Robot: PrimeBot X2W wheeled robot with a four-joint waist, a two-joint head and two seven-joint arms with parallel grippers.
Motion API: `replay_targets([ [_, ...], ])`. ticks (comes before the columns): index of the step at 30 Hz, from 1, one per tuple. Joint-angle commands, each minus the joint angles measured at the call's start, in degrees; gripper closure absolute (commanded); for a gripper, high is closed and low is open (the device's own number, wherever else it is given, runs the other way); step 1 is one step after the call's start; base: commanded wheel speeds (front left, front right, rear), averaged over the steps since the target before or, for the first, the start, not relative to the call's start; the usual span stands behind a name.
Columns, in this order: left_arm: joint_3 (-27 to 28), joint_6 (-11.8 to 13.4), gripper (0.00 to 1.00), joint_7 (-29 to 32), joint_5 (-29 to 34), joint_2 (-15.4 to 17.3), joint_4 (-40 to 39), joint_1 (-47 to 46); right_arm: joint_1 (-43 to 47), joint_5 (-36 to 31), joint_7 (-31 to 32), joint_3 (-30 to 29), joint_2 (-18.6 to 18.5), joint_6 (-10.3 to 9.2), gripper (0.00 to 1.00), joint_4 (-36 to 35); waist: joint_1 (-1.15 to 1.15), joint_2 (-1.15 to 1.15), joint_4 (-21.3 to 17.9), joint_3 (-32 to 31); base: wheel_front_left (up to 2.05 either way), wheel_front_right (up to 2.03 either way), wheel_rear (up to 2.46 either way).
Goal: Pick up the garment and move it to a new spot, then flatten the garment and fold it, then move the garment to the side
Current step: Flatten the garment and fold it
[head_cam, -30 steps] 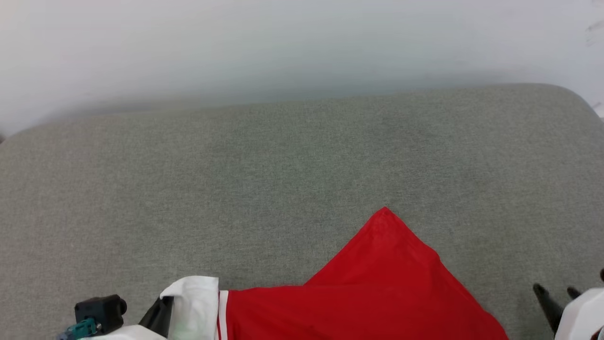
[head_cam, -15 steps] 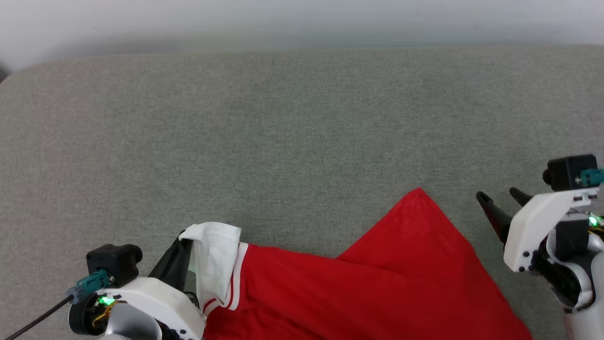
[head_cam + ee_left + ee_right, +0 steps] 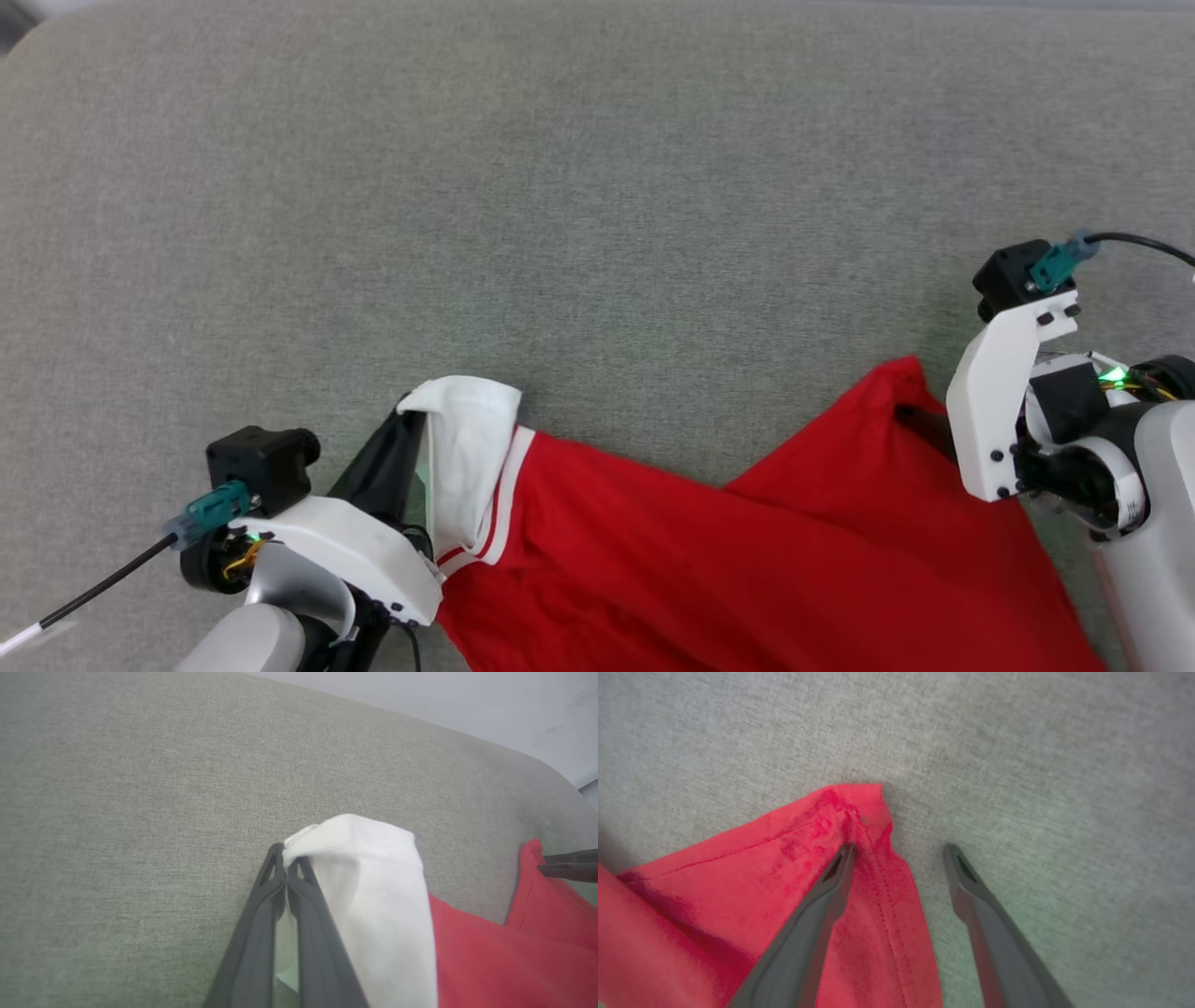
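Lower left of the head view: the left gripper (image 3: 408,431), clenched on the white sleeve (image 3: 467,439) of the garment (image 3: 700,560), which lies along the bottom edge of the frame on the grey fabric surface (image 3: 597,187). Lower right: the right gripper (image 3: 899,851), jaws spread wide and grasping nothing, one finger over the garment's red corner (image 3: 896,387), the other over bare grey surface.

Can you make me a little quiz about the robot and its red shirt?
1. True or false: the left claw is shut on the white sleeve of the garment.
2. The right claw is: A open, B shut on cloth, C holding a cup.
3. What colour is the garment corner by the right claw?
Key: 1 true; 2 A; 3 red.
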Motion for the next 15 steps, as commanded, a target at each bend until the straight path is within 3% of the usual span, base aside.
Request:
replay_targets([
  [1,0.0,-0.3,1.0,-0.4,0.2,-0.4,0.5,-0.9,1.2,0.7,1.4,1.8,0.6,-0.02,0.0,2.8,-0.01,0.0,1.0,1.0,0.0,0.0,0.0],
  [2,-0.1,-0.6,1.0,-0.5,0.1,-0.6,0.8,-1.2,1.6,1.0,2.4,2.7,0.5,-0.01,0.0,4.1,-0.01,0.0,1.1,1.1,0.0,0.0,0.0],
  [3,-0.3,-0.8,1.0,-0.5,0.1,-0.7,1.1,-1.3,1.9,1.5,2.9,3.3,0.6,-0.01,0.11,5.0,-0.01,0.0,1.2,1.2,0.0,0.0,0.0],
  [4,-0.3,-0.9,1.0,-0.6,0.0,-0.8,1.4,-1.5,2.0,2.0,3.3,3.9,0.5,-0.01,0.68,5.9,-0.01,0.0,1.3,1.2,0.0,0.0,0.0],
  [6,-0.4,-1.2,1.0,-0.7,-0.1,-1.0,2.0,-1.7,1.7,3.0,3.6,4.9,0.3,0.0,1.0,7.2,-0.01,0.0,1.5,1.2,0.0,0.0,0.0],
  [15,0.1,-1.6,1.0,-0.2,-0.4,0.3,4.0,-2.4,-2.8,4.3,-2.2,6.3,-2.4,-0.01,1.0,5.2,-0.01,0.0,0.6,-3.3,0.0,0.0,0.0],
])
